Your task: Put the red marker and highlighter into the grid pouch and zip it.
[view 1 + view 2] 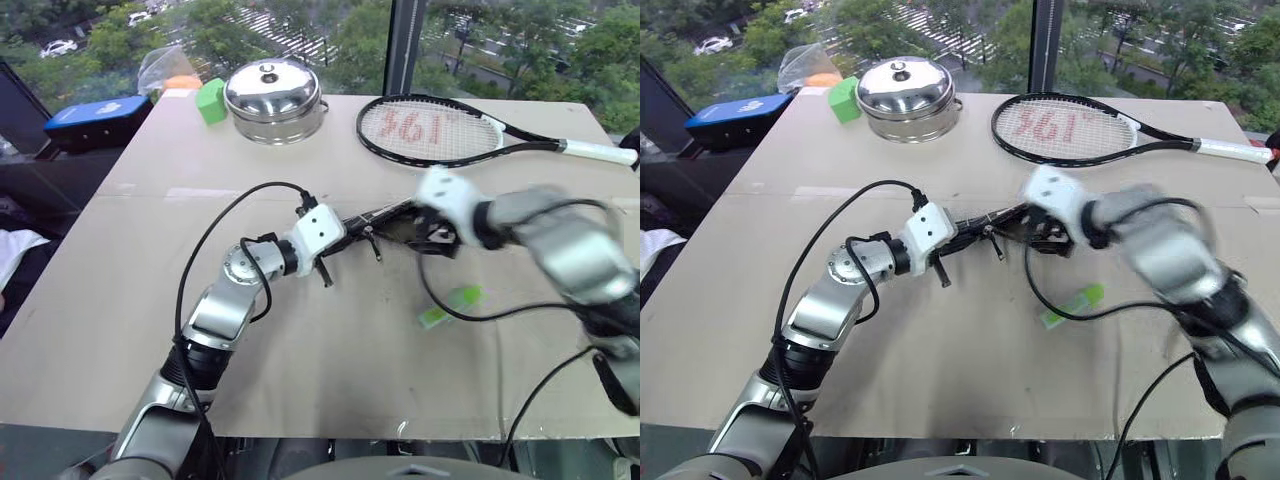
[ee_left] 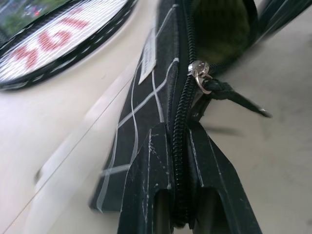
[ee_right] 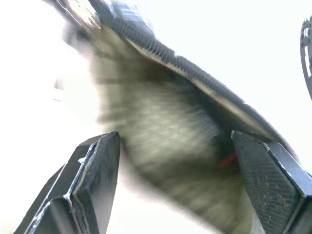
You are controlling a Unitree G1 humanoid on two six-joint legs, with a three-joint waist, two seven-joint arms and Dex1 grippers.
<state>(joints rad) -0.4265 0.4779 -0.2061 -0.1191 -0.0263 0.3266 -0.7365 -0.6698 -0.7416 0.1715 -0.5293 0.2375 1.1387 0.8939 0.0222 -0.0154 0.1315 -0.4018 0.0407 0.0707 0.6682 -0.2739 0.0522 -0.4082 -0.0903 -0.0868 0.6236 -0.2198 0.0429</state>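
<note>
Grid pouch [image 2: 146,92] pinched by level left gripper [image 2: 178,195].

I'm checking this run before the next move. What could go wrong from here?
1. The highlighter lies on the table, outside the pouch; zipping now would leave it out.
2. The left gripper pinches only the pouch's end at the zipper, so the pouch may twist or slip.
3. The right gripper is open at the pouch mouth, with something red, perhaps the marker, just inside; a bump might knock it out.
</note>
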